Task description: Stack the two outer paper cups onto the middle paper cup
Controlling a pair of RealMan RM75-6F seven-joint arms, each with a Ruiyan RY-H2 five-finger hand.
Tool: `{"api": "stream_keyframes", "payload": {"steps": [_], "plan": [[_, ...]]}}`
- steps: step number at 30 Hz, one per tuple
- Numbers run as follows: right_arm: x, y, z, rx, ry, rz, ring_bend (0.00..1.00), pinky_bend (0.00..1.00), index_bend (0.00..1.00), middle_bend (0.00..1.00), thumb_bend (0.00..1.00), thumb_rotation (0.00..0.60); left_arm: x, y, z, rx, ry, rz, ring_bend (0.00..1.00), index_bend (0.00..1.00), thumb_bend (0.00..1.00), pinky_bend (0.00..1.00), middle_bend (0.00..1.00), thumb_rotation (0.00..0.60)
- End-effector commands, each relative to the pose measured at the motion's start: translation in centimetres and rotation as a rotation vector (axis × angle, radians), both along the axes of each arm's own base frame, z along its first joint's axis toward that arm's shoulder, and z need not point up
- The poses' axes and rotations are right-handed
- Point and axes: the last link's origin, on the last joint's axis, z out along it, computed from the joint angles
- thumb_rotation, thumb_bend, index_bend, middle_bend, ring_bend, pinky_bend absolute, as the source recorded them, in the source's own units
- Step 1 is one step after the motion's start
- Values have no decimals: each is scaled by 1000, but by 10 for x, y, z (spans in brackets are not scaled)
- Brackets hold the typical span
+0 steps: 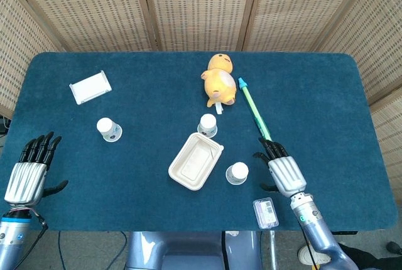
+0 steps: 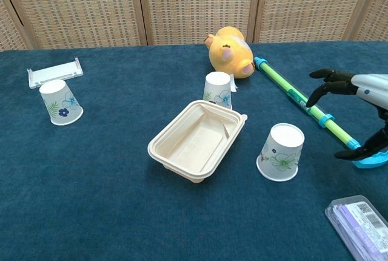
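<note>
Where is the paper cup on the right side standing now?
In the head view the right paper cup stands upside down between the takeaway tray and the open right hand, near the table's front edge.

Right hand (image 1: 282, 171) palm down, fingers (image 2: 327, 79) spread and slightly curled, thumb (image 2: 364, 150) out to the side, nothing held; forearm runs back toward the near edge. Left hand (image 1: 29, 171) flat, fingers straight and close together, thumb out, nothing held; seen in the head view only.
</note>
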Motion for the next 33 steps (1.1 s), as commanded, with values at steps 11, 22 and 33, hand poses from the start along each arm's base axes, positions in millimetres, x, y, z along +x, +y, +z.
{"api": "stream_keyframes", "payload": {"steps": [11, 22, 33], "plan": [[10, -3, -20, 53, -3, -6, 0, 141, 303, 0, 297, 600, 0, 0, -2, -5, 7, 0, 0, 0, 0, 57, 0, 600], [17, -9, -31, 70, 3, -2, 0, 143, 340, 0, 300, 600, -1, 1, -1, -3, 3, 3, 0, 0, 0, 57, 0, 600], [22, -15, -39, 83, -1, -6, 0, 148, 441, 18, 342, 600, -1, 1, -3, -10, 3, 4, 0, 0, 0, 57, 0, 600]]}}
